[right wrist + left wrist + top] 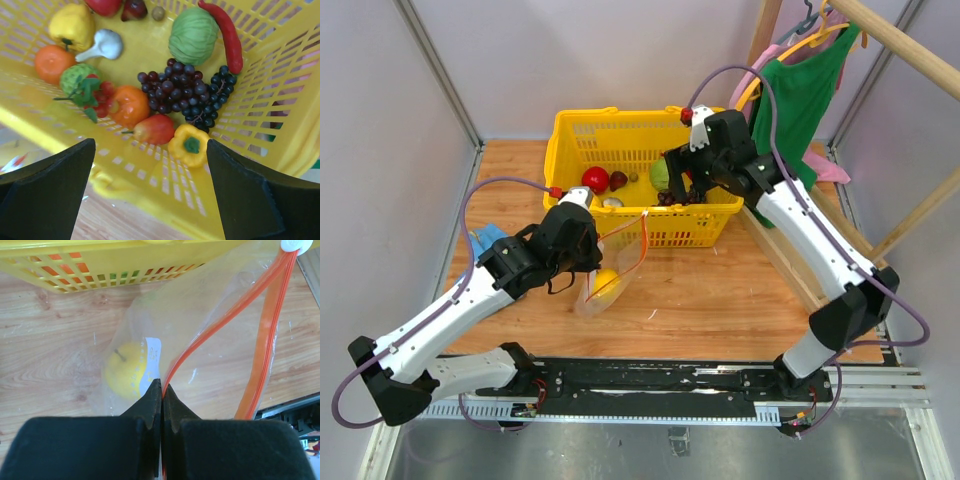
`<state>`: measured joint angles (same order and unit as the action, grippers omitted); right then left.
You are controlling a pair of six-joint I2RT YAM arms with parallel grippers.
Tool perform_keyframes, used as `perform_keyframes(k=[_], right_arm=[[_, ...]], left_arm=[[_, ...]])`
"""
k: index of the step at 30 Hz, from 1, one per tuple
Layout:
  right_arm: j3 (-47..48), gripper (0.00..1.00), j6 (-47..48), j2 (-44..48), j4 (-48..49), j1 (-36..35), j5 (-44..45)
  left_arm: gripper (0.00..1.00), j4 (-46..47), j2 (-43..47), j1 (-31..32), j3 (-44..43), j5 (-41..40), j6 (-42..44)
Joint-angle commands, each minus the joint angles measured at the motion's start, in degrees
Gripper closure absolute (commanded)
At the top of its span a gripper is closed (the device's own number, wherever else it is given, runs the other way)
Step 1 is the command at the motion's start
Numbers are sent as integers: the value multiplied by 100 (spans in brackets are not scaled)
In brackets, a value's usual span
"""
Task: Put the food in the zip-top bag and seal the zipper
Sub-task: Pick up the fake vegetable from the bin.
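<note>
The table [720, 290] is pale wood with plain grain, fairly matt and lightly scuffed. The zip-top bag [200, 305] is thin, clear, soft plastic, wrinkled and faintly shiny. Its zipper [261, 355] is a smooth red-orange plastic strip. Inside the bag, the round yellow fruit [124, 374] looks glossy. The basket [280, 95] is hard yellow plastic lattice — smooth, with a slight sheen. The food in it gleams like moulded plastic: the green piece [192, 35], the red chilli [229, 40] and the dark grapes [175, 87]. The left gripper [161, 387] and right gripper [150, 145] have matt black fingers [250, 195]. The green garment [800, 90] is soft cloth.
</note>
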<state>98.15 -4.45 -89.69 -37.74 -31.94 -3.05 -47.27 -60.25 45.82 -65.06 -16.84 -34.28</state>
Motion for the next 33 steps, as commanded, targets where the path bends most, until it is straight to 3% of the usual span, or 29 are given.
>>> perform_keyframes(k=[1,9,21,33], right_arm=[[343,7,61,-492,-316,311,-103],[992,10,69,-1521,-839,587,111],[1955,15,630,-3078,-2643,593,307],[1759,6,1076,-3630,-3293,593,718]], left_arm=[[100,154,31,-47,-54,-3,54],[100,242,46,-47,74,49,-8],[99,222,85,-47,109,-52,-18],[100,251,46,-46,142,-34,20]])
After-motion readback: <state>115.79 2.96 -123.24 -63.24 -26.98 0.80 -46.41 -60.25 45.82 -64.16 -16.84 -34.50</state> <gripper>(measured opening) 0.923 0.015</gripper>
